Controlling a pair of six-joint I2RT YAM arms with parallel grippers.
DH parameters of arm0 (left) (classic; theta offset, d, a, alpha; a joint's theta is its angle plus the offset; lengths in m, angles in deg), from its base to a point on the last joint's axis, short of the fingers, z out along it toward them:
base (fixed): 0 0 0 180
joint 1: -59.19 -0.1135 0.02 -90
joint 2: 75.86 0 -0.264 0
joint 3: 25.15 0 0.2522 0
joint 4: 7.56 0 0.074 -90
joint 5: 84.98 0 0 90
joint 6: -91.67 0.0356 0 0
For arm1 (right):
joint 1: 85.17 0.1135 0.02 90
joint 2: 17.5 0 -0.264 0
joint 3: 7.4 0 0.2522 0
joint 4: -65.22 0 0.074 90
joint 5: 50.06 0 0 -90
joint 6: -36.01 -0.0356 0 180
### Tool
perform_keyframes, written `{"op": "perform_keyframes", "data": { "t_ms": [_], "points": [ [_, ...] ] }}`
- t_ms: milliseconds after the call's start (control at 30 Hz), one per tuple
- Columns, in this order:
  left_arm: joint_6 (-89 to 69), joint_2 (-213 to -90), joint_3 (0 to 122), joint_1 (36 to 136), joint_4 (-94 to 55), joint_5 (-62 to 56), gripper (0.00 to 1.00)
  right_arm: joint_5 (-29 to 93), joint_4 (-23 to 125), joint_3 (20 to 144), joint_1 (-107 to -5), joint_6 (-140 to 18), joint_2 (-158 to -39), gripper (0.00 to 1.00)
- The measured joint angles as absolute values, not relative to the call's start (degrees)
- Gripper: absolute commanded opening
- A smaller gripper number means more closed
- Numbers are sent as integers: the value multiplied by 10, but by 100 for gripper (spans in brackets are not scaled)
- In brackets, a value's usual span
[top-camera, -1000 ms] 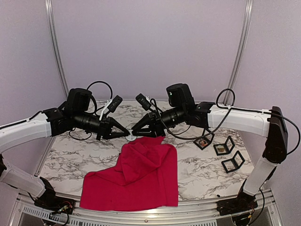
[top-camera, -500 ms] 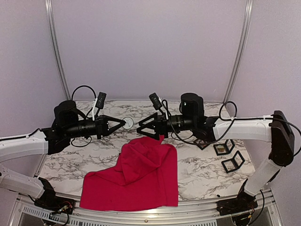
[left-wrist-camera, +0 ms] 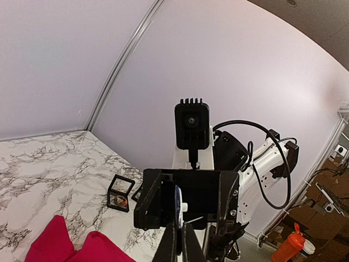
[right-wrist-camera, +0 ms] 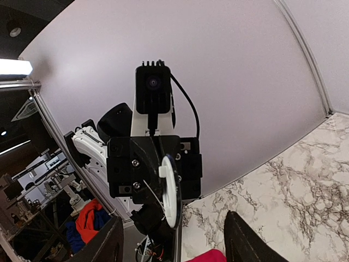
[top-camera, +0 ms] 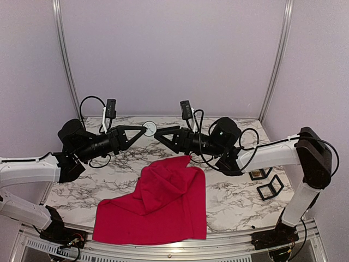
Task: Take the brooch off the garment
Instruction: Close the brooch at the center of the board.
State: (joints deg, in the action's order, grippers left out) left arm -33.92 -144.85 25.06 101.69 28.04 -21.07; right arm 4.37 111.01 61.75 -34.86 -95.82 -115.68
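The brooch (top-camera: 148, 129), a small round white disc with a pin on its back, is in the air above the table, clear of the garment. My left gripper (top-camera: 143, 130) is shut on the brooch's edge. In the left wrist view the brooch (left-wrist-camera: 178, 204) stands edge-on above the closed fingertips (left-wrist-camera: 170, 244). My right gripper (top-camera: 159, 136) faces it from the right, open and empty. In the right wrist view its fingers (right-wrist-camera: 106, 243) stand wide apart below the brooch (right-wrist-camera: 170, 188). The garment (top-camera: 163, 207) is a red T-shirt lying crumpled on the marble table.
Small black display boxes (top-camera: 260, 172) (top-camera: 271, 187) sit on the table's right side, behind the right arm. One of these boxes (left-wrist-camera: 120, 194) holds an orange item. The marble table (top-camera: 82, 180) has metal frame posts (top-camera: 65, 60) behind it.
The two grippers met in the air above the garment a second ago. They have risen; the right gripper has opened, and the brooch has stayed with the left gripper.
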Motion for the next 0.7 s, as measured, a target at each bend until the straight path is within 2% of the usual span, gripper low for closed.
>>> {"op": "perform_keyframes", "data": {
  "t_ms": [333, 700],
  "points": [
    [-330, -1449, 251, 1033, 282, -200, 0, 74, 1136, 637, -333, -968, -1160, 42],
    [-311, -1448, 252, 1038, 272, -194, 0, 94, 1107, 644, -317, -930, -1160, 41]
  ]
}}
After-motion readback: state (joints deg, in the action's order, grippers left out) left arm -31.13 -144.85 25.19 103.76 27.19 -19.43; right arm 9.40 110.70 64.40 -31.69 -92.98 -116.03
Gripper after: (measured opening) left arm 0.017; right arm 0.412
